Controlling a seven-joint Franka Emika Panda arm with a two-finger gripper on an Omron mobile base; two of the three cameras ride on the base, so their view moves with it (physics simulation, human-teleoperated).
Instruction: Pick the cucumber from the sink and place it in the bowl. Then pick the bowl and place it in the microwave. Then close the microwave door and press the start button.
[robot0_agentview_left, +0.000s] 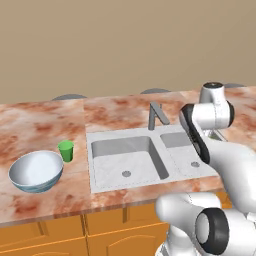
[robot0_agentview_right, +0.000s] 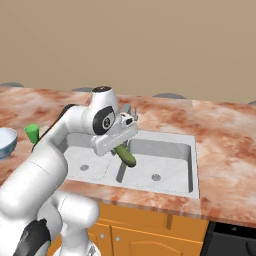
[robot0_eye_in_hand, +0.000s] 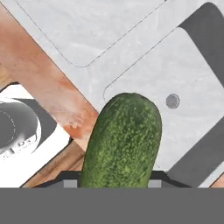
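Item: short dark-green oblong cucumber (robot0_agentview_right: 125, 155), clamped in half-closed gripper (robot0_agentview_right: 121, 145), long axis extending beyond its fingertips; wide pale blue-grey round bowl (robot0_agentview_left: 36, 172) well leftward on tabletop (robot0_agentview_left: 40, 125).

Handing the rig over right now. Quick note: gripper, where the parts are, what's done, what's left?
Gripper: jaws shut on the cucumber, held lifted above the sink, over the right basin.
Bowl: empty, on the counter left of the sink, beside a small green cup.
Done: cucumber picked out of the sink.
Left: carry the cucumber to the bowl and drop it in, put the bowl in the microwave, close the door, press start.
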